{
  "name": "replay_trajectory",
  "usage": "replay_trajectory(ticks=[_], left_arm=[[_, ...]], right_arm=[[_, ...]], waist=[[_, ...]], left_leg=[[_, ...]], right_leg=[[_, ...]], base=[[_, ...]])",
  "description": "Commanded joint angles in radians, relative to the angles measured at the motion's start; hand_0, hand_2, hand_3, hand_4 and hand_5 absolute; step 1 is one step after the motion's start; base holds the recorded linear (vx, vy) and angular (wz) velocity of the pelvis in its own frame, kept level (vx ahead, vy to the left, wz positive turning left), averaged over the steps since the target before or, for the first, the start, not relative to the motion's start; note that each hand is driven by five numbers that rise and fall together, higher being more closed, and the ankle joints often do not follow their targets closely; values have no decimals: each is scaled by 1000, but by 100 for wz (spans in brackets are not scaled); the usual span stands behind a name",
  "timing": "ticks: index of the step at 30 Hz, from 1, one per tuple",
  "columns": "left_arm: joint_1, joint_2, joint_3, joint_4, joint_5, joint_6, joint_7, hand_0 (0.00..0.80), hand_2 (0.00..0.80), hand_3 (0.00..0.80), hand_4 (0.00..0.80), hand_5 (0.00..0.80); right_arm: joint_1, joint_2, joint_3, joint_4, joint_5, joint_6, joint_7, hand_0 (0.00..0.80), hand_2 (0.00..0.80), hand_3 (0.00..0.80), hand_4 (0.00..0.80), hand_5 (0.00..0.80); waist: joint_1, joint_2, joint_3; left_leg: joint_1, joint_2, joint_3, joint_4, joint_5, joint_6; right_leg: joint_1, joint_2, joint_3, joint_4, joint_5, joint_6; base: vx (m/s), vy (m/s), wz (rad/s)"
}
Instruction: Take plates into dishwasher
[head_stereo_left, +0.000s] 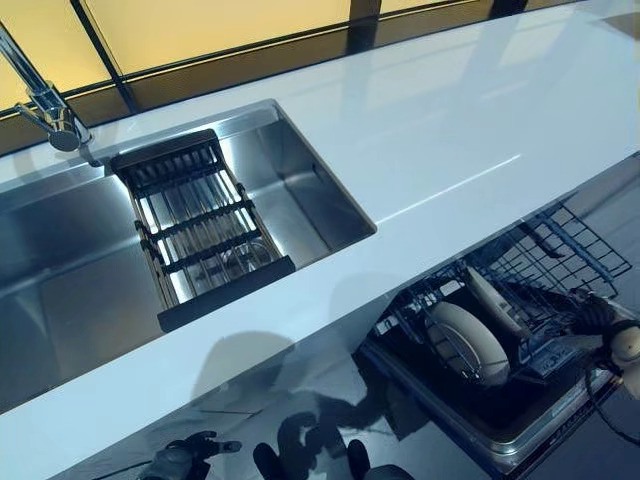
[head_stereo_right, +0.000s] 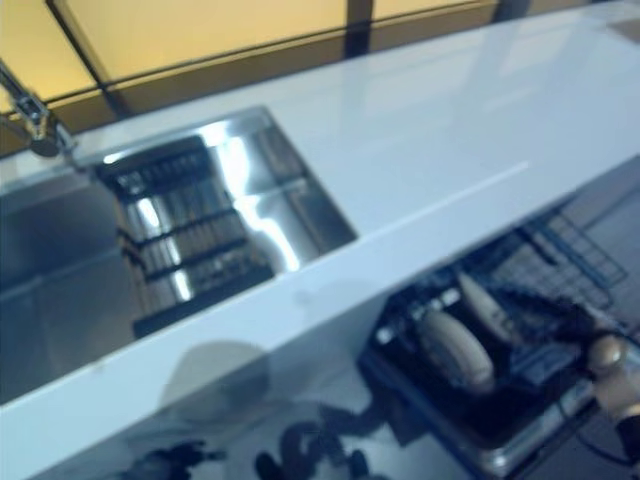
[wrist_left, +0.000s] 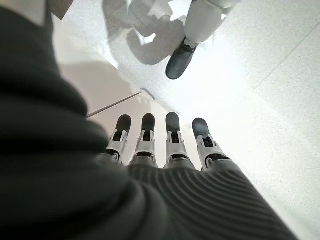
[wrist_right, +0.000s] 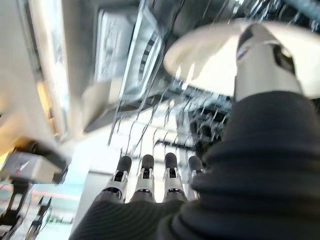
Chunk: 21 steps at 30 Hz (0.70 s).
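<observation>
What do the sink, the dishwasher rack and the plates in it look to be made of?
Sink: brushed stainless steel, judging by its grey sheen and streaky reflections. Dishwasher rack: thin wire grid, dark, probably coated metal. Plates: off-white with a smooth, dull gloss, likely glazed ceramic, though plastic can't be ruled out.

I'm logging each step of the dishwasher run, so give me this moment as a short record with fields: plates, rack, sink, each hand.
plates: two pale plates standing on edge in the dishwasher rack
dishwasher rack: dark wire rack pulled out below the white counter
sink: steel sink with a dark drying rack across it; no plates seen there
faucet: faucet at the sink's far left
left hand: left hand low, by the floor, fingers straight, holding nothing
right hand: right hand by the rack, fingers straight, a plate just past the thumb
</observation>
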Motion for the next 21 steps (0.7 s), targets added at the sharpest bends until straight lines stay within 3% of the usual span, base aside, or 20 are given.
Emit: replay_trajectory(ticks=[1,13,16,17,19,20,21], left_arm=[[11,15,56,60,50,1,10,0,0,0,0,0],[41,-6,65,86,49,11,36,0,0,0,0,0],[51,-2,68,95,42,12,34,0,0,0,0,0],[67,-1,73,94,20,7,38,0,0,0,0,0],[103,-8,105,93,-36,-8,64,0,0,0,0,0],[108,-6,119,90,-38,-12,66,0,0,0,0,0],[104,-2,125,88,-27,-9,59,0,0,0,0,0]], right_arm=[[47,-88,-99,-44,-14,3,2,0,0,0,0,0],[186,-118,-250,-9,68,2,-23,0,0,0,0,0],[224,-109,-280,17,94,16,-20,0,0,0,0,0],[219,-107,-272,19,124,24,-17,0,0,0,0,0],[151,-88,-200,12,171,33,-5,0,0,0,0,0],[110,-85,-162,17,211,61,-9,0,0,0,0,0],[79,-81,-132,34,252,92,-16,0,0,0,0,0]], waist=[[-4,-13,-61],[-14,-42,-133],[-3,-48,-144],[20,-57,-137],[103,-80,-108],[125,-85,-95],[134,-90,-86]], left_leg=[[147,-9,42,6,-211,9],[180,-7,53,6,-225,11],[192,-18,26,15,-230,21],[171,-28,-36,93,-261,36],[119,-96,-242,152,-265,74],[113,-110,-279,156,-263,84],[105,-110,-261,171,-263,88]], right_leg=[[-111,73,39,-9,81,59],[-79,87,53,-9,76,62],[-73,90,69,8,66,54],[-77,89,94,45,53,45],[-89,97,161,101,56,38],[-92,101,173,119,56,37],[-105,103,167,140,58,34]], base=[[55,36,-3],[18,26,-4],[4,76,-9],[-8,82,-26],[-93,71,-116],[-152,49,-240],[-129,60,-258]])
